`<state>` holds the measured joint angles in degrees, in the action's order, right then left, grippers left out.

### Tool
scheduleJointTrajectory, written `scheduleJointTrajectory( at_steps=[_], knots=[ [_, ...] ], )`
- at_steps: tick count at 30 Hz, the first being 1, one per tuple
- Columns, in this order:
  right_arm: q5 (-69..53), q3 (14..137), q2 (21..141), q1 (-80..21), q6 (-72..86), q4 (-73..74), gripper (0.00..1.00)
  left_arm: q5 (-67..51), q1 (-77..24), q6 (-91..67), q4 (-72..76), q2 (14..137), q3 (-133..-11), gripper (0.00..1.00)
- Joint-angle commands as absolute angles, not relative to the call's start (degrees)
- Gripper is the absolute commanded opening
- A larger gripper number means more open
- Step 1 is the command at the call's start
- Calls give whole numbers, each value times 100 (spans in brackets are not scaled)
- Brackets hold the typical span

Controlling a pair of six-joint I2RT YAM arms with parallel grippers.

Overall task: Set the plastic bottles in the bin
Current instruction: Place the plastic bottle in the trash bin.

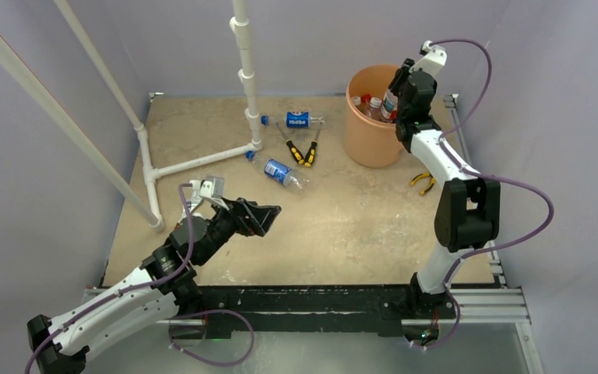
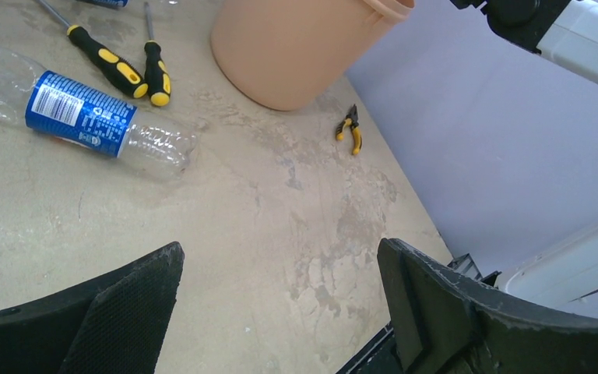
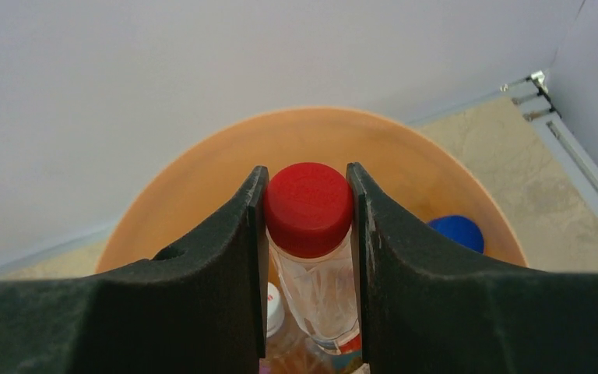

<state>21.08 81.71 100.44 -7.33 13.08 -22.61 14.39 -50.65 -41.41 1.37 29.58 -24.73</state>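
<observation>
The orange bin (image 1: 370,132) stands at the back right and holds several bottles. My right gripper (image 1: 396,107) hovers over its right rim, shut on a clear red-capped bottle (image 3: 308,209) held over the bin's inside (image 3: 202,195). A blue cap (image 3: 455,232) and a white cap (image 3: 275,308) show below it. Two blue-label bottles lie on the table, one (image 1: 301,121) near the white pipe and one (image 1: 280,172) in the middle, the latter also in the left wrist view (image 2: 82,115). My left gripper (image 1: 269,216) is open and empty, well above the table (image 2: 280,304), in front of that bottle.
Yellow-and-black screwdrivers (image 1: 302,152) lie between the two bottles, also in the left wrist view (image 2: 121,70). Small pliers (image 1: 423,182) lie right of the bin. A white pipe frame (image 1: 249,86) stands at the back left. Walls enclose the table.
</observation>
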Motion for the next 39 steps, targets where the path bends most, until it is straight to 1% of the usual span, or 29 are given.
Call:
scheduleJointTrajectory(
  at_steps=[1,5,10,16,20,24,26,29,33,39],
  knots=[
    [2011,8021,10035,-727,1217,-2437,0,1456,-5076,-4325,369,2940,-2236,94],
    [1799,7736,9998,-729,1249,-2414,0,1386,-5074,-4322,413,3079,-2242,94],
    [1498,7834,10151,-728,1189,-1899,0,1328,-5073,-4307,467,3228,-2276,94],
    [1257,7696,10255,-729,1248,-1685,0,1302,-5076,-4332,455,3244,-2251,94],
    [1026,7439,10137,-726,1417,-1881,0,1292,-5076,-4333,394,3205,-2260,94],
    [739,7437,9827,-729,1659,-2092,0,1322,-5072,-4326,314,3122,-2269,94],
    [578,7541,9641,-729,1730,-2240,0,1327,-5076,-4324,295,3112,-2293,94],
    [398,7894,9500,-732,1915,-2070,0,1336,-5071,-4323,290,3120,-2323,94],
    [348,7998,9276,-738,2029,-2096,0,1336,-5071,-4324,276,3129,-2341,94],
    [66,8192,9382,-737,1858,-1613,0,1328,-5074,-4366,246,3115,-2333,94]
  ],
)
